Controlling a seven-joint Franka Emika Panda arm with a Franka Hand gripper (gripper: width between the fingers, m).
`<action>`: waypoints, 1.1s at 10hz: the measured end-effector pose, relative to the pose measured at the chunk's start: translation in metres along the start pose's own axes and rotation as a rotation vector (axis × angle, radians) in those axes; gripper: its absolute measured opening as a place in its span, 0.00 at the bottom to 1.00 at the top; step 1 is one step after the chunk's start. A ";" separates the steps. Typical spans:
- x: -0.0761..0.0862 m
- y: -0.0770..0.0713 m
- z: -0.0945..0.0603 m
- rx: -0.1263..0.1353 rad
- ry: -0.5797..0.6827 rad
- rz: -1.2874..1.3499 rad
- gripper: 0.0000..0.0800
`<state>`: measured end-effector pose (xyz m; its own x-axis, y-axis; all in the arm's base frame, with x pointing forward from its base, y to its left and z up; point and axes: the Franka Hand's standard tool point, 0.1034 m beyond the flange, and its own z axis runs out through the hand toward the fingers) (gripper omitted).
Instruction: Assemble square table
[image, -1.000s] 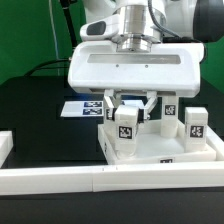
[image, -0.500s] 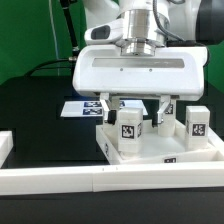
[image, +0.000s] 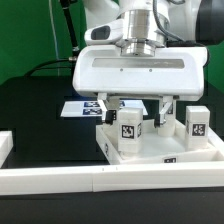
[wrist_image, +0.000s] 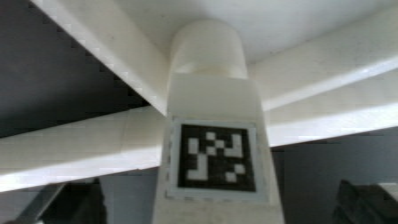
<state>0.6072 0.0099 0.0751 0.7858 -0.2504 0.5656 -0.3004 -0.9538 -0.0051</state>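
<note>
White tagged leg (image: 127, 129) stands upright on the square panel (image: 190, 150), between the released jaws (image: 138, 112)

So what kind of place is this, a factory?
More likely a robot test lab: a black table walled by white border bars, a marker board of tags, and a gripper over a tagged table leg.

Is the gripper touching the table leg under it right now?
Cannot tell. In the exterior view the gripper straddles the tagged leg, with a gap at the right finger, but no clear contact or gap at the left; the wrist view shows only the leg.
</note>
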 end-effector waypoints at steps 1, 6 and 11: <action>0.000 0.000 0.000 0.000 0.000 0.000 0.81; 0.006 0.013 -0.002 0.051 -0.116 0.054 0.81; 0.011 0.002 -0.007 0.208 -0.486 0.180 0.81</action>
<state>0.6115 0.0062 0.0871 0.9058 -0.4129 0.0952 -0.3783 -0.8892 -0.2572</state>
